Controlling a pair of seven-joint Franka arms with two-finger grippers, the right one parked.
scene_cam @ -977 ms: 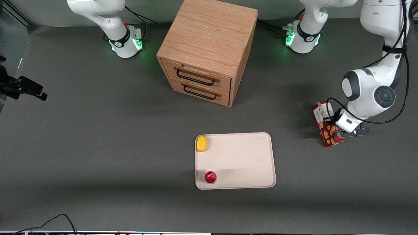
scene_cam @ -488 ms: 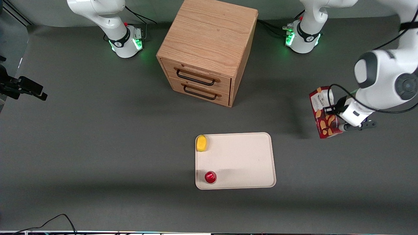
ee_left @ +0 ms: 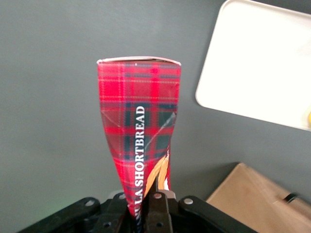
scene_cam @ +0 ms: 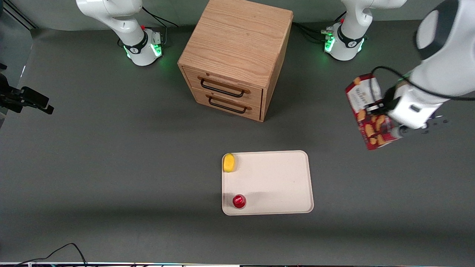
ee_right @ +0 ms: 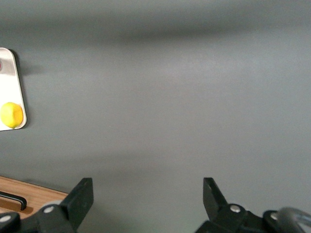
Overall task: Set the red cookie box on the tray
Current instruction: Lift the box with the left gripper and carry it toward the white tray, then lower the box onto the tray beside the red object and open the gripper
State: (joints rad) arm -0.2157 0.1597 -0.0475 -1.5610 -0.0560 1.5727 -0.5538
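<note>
A: Since a second ago the red cookie box [scene_cam: 369,116] has come up off the surface [scene_cam: 111,148]; it was standing on it near the working arm's end, and now it hangs in the air, higher and tilted.

B: Held how?

A: The tool [ee_left: 148,206] is clamped on one end of the box, with its fingers pressed against the carton's two faces. The plaid side shows plainly in the wrist view.

B: And the tray [scene_cam: 282,185]?

A: Well apart from the box, nearer the front camera and toward the parked arm's end. A yellow object [scene_cam: 229,162] and a small round red object [scene_cam: 239,201] sit along one short edge; the rest of the tray is bare.

B: So the pickup is done.

A: I'd judge so. What remains is the carry across to the tray and the set-down on its bare part. The wooden drawer cabinet [scene_cam: 237,55] looks well clear of that path.
</note>
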